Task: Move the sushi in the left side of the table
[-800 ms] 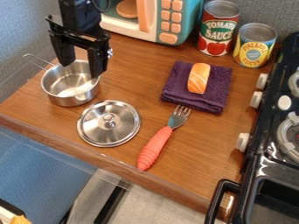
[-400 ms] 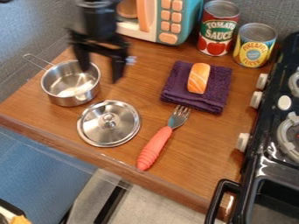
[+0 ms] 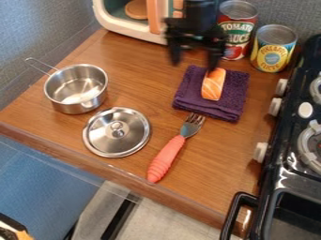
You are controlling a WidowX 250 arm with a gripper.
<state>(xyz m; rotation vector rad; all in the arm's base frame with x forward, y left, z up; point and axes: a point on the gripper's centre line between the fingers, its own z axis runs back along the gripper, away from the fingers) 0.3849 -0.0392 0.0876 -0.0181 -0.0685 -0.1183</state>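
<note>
My black gripper point(image 3: 193, 65) hangs open at the upper middle of the view, just above and to the left of the sushi, with nothing between its fingers. The orange-and-white sushi point(image 3: 214, 84) lies on a folded purple cloth point(image 3: 229, 104) at the right side of the wooden table point(image 3: 119, 176). One finger overlaps the sushi's upper end in the view; whether they touch, I cannot tell.
A steel pot point(image 3: 76, 89) stands at the left, its lid point(image 3: 117, 132) below it. A fork with a red handle point(image 3: 167, 158) lies mid-table. Behind are a toy microwave point(image 3: 129, 23), a tomato can point(image 3: 237, 28) and a pineapple can point(image 3: 273, 48). A black stove point(image 3: 294, 164) borders the right.
From above the pot, the gripper has moved right across the table to beside the sushi, still open. The sushi, cloth, pot, lid and fork have kept their places.
</note>
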